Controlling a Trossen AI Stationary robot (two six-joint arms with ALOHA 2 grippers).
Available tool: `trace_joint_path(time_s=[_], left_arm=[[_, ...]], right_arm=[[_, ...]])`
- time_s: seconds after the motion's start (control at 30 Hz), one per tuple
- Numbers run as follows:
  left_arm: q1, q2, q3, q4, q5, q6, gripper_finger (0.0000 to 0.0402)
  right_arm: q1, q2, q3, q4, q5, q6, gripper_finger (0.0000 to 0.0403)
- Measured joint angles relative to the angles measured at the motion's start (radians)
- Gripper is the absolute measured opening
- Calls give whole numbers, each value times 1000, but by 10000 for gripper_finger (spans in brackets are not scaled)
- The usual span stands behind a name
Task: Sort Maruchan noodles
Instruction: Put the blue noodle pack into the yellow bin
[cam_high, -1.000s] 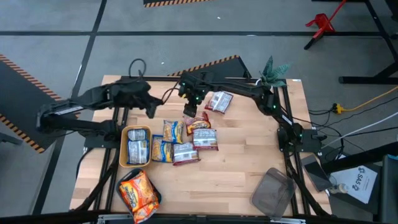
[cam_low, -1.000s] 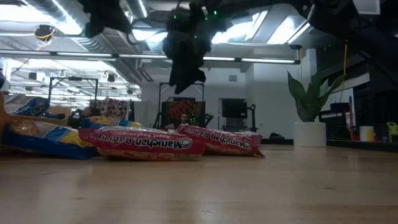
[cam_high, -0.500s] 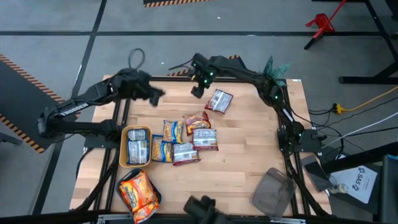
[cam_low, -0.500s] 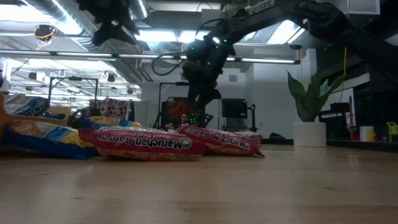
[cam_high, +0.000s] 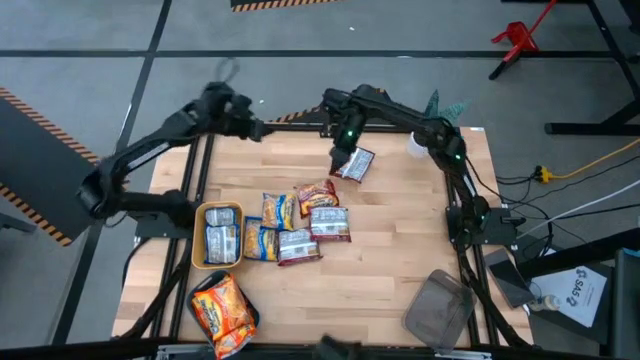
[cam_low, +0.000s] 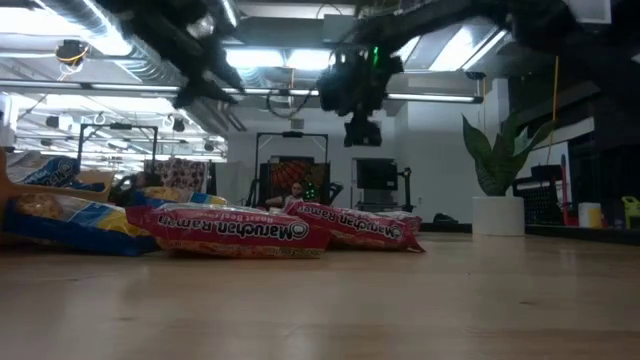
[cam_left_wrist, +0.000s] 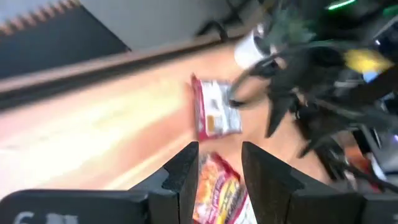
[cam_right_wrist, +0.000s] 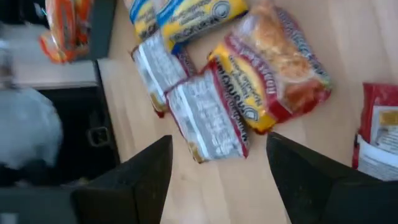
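Several Maruchan noodle packets lie flat in a loose pile (cam_high: 300, 222) at the table's middle, red-and-silver and blue-and-yellow ones, also seen in the right wrist view (cam_right_wrist: 211, 118) and the low view (cam_low: 230, 228). One red-and-silver packet (cam_high: 354, 164) lies alone nearer the far edge (cam_left_wrist: 214, 112). My right gripper (cam_high: 343, 155) hangs open above that lone packet's left end, touching nothing (cam_right_wrist: 219, 140). My left gripper (cam_high: 255, 128) is raised over the far left part of the table, its fingers slightly apart and empty (cam_left_wrist: 219, 168).
A yellow tray (cam_high: 199, 240) at the pile's left holds silver packets. Orange packets (cam_high: 222, 308) lie at the near left corner. A grey tray (cam_high: 440, 305) sits at the near right corner, a potted plant (cam_high: 440, 112) at the far right. Bare wood shows right of the pile.
My right gripper has risen from just above the pile's far end, swung toward the far edge, then moved right and come over the lone packet. My left gripper has drawn back toward the far edge. No packet has moved.
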Motion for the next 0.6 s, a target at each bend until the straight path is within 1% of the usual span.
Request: trace_joint_path(time_s=[0.07,0.13,0.23,0.3,0.4,0.47,0.53,0.6], left_arm=[[-13,86,-3,-2,35,22,117],[-23,148,-6,-20,69,54,117],[-54,233,-2,-36,119,112,117],[-88,286,-4,-67,116,142,117],[-134,341,-4,-112,69,204,117],[-169,371,-4,-162,35,268,117],[-213,390,-4,-194,35,325,117],[-257,403,-4,-235,25,384,114]], right_arm=[[41,-64,-65,64,29,-7,245],[98,-122,-135,135,82,-19,245],[201,-172,-245,257,248,-64,245],[262,-198,-305,335,326,-69,245],[312,-241,-374,436,306,10,245],[320,-268,-413,489,292,78,245],[326,-305,-451,513,310,133,245],[344,-348,-493,544,369,156,245]])
